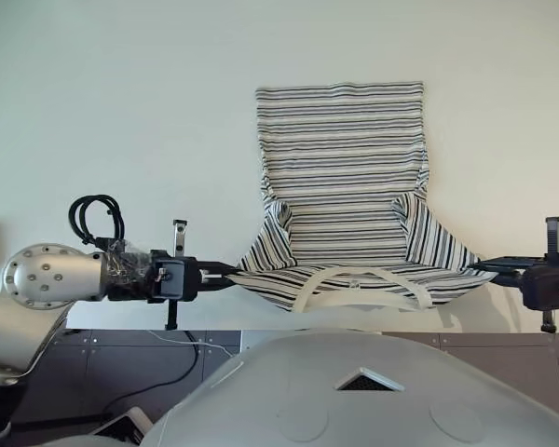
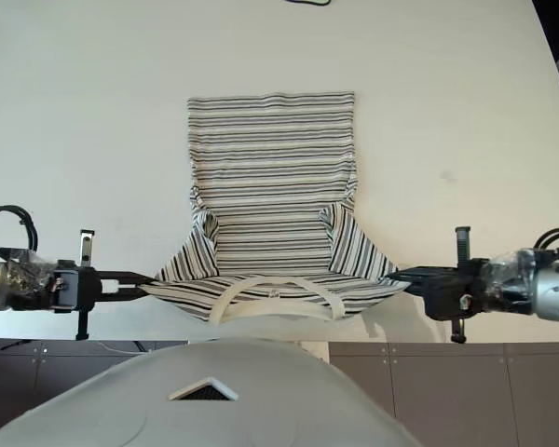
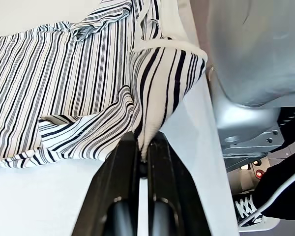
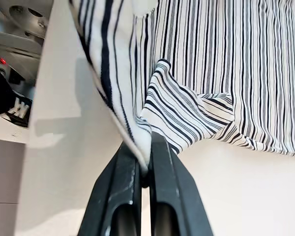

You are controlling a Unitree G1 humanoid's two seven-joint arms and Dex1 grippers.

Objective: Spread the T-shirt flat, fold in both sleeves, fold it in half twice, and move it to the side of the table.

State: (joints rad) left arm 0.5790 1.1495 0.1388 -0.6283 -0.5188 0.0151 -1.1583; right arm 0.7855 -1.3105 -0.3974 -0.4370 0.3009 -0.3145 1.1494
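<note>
The left hand (image 1: 229, 273) is pinched shut on the near left corner of the T-shirt (image 1: 340, 158). The right hand (image 2: 398, 276) is clamped the same way on the near right corner. Set well apart at matching height, they pull the collar edge taut, probably so it stays straight for the first half fold. Both sleeves (image 1: 419, 228) lie folded inward. The rest of the shirt lies flat on the desk (image 1: 121, 112), hem at the far end.
</note>
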